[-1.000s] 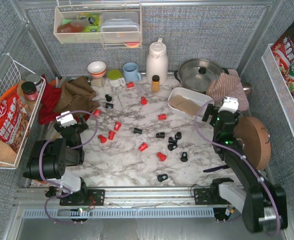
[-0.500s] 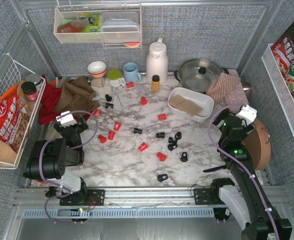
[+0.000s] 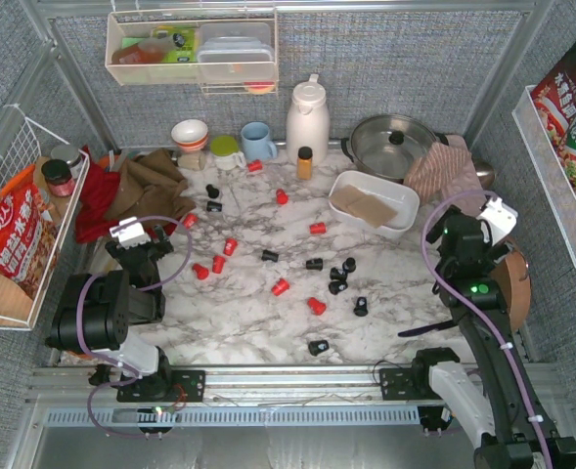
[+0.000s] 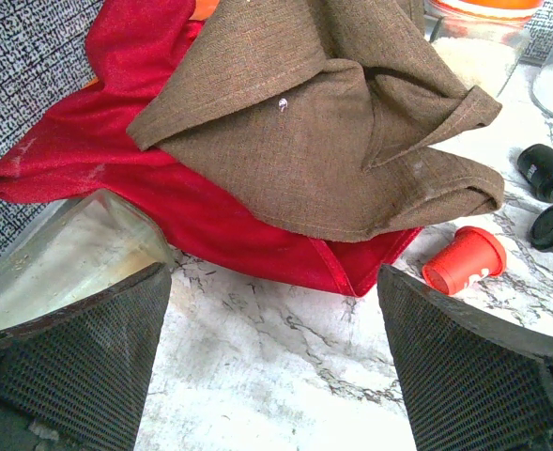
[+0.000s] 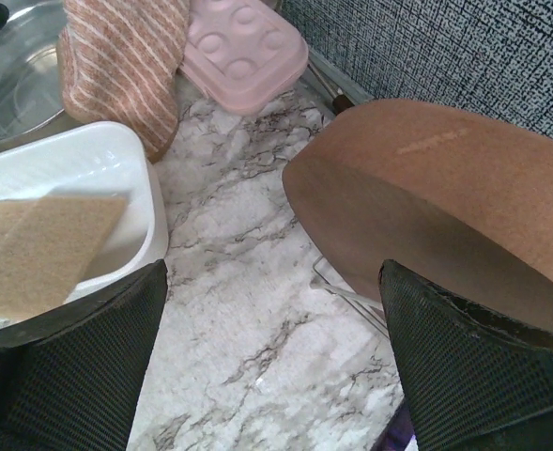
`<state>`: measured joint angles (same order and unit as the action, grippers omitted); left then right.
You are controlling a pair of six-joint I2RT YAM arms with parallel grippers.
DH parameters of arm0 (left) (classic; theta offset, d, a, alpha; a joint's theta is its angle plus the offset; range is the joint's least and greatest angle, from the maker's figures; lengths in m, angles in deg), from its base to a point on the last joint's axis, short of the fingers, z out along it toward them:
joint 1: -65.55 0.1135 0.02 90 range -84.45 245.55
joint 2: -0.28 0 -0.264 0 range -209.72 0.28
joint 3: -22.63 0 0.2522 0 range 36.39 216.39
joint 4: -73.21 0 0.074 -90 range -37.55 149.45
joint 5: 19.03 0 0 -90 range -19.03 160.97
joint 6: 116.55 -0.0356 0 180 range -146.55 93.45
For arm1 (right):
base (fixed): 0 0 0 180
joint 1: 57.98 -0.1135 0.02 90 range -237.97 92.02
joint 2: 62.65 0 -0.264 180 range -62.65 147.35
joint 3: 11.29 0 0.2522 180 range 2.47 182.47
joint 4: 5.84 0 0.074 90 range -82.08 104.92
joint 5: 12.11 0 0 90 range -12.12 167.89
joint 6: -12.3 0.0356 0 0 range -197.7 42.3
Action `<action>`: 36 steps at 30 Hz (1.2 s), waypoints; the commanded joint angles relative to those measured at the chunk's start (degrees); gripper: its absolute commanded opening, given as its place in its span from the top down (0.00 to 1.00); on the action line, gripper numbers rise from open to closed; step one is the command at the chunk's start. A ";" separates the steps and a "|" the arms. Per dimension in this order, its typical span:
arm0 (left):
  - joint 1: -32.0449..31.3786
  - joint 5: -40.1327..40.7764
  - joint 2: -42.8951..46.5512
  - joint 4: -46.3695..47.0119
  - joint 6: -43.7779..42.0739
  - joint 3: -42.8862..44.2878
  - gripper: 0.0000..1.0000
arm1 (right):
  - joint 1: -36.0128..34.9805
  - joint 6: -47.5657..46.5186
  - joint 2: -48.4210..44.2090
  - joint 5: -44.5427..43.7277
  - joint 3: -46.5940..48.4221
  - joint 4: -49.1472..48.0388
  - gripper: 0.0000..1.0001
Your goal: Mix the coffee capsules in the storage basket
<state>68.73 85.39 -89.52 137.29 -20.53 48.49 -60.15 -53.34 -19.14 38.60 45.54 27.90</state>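
Red and black coffee capsules lie scattered on the marble table, none in the storage basket: a red one (image 3: 281,287) and a black one (image 3: 314,263) sit mid-table. The white storage basket (image 3: 398,198) stands at the back right and holds only a tan pad (image 3: 363,204); its rim also shows in the right wrist view (image 5: 154,202). My right gripper (image 3: 452,229) (image 5: 271,376) is open and empty, just right of the basket. My left gripper (image 3: 155,239) (image 4: 276,376) is open and empty near the cloths, with a red capsule (image 4: 464,260) ahead to its right.
A red cloth (image 4: 88,122) and a brown cloth (image 4: 323,122) lie at the left. A brown round board (image 3: 510,278) leans at the right. A striped cloth (image 3: 442,171), a lidded pot (image 3: 395,145), a white jug (image 3: 307,117) and an amber bottle (image 3: 305,162) line the back.
My right arm has swung right, from over the basket's near right edge to the gap between the basket and the brown board. The left arm has not moved.
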 commanded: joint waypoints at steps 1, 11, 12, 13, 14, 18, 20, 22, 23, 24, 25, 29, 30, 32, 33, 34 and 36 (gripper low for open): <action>0.12 -0.45 -0.11 1.52 0.13 -0.01 0.01 | -0.30 1.73 -1.34 1.39 -0.34 1.63 0.01; 0.07 -0.53 -0.12 1.56 0.13 -0.06 0.01 | -1.86 -0.68 -0.38 14.51 -1.88 -0.58 0.01; 0.07 -0.52 -0.10 1.52 0.13 -0.01 0.01 | -2.17 -0.64 -0.16 15.31 -2.42 -1.16 0.01; 0.07 -0.49 -0.13 1.59 0.13 0.01 0.01 | -2.74 -0.70 -0.10 15.98 -3.19 -1.73 0.01; 0.07 -0.51 -0.12 1.61 0.13 -0.01 0.01 | -3.36 -0.82 -0.09 16.40 -3.59 -2.25 0.01; 0.09 -0.46 -0.11 1.50 0.13 0.06 0.01 | -5.94 -2.51 0.83 16.65 -3.34 -3.47 0.01; 0.08 -0.48 -0.11 1.52 0.13 0.06 0.01 | -6.85 -3.02 1.59 17.05 -2.93 -3.76 0.01; 0.07 -0.45 -0.11 1.42 0.13 0.03 0.01 | -7.70 -4.10 2.38 17.60 -2.99 -5.13 0.01; 0.09 -0.50 -0.12 1.44 0.13 0.05 0.01 | -8.21 -4.74 2.80 17.81 -3.14 -6.01 0.01; 0.09 -0.49 -0.11 1.42 0.13 0.08 0.01 | -8.81 -5.41 3.29 17.77 -3.36 -6.88 0.01; 0.07 -0.51 -0.11 1.50 0.13 0.04 0.01 | -9.36 -6.06 3.99 17.70 -3.49 -7.85 0.01; 0.08 -0.41 -0.11 1.50 0.09 0.03 0.01 | -12.70 -8.98 7.25 16.84 -3.89 -12.66 0.01; 0.07 -0.37 0.01 1.69 0.00 -0.07 0.01 | -13.54 -9.85 8.33 16.61 -3.83 -13.60 0.01; -0.45 0.43 1.09 0.98 -0.43 -0.02 0.01 | -15.38 -11.36 10.39 15.77 -3.23 -14.88 0.01; -0.93 1.23 2.39 -0.26 -0.88 0.30 0.01 | -16.19 -12.15 11.45 15.41 -2.82 -15.58 0.01; -1.39 1.79 4.20 -2.75 -1.23 0.95 0.01 | -16.91 -12.84 12.42 14.92 -2.52 -16.32 0.01; -2.35 2.48 7.90 -8.48 -2.33 2.43 0.01 | -18.03 -14.18 14.15 14.15 -2.02 -18.13 0.01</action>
<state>67.68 86.02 -86.46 135.10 -20.75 48.79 -76.46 -63.66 -7.30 55.12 42.30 15.90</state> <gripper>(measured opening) 0.992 0.989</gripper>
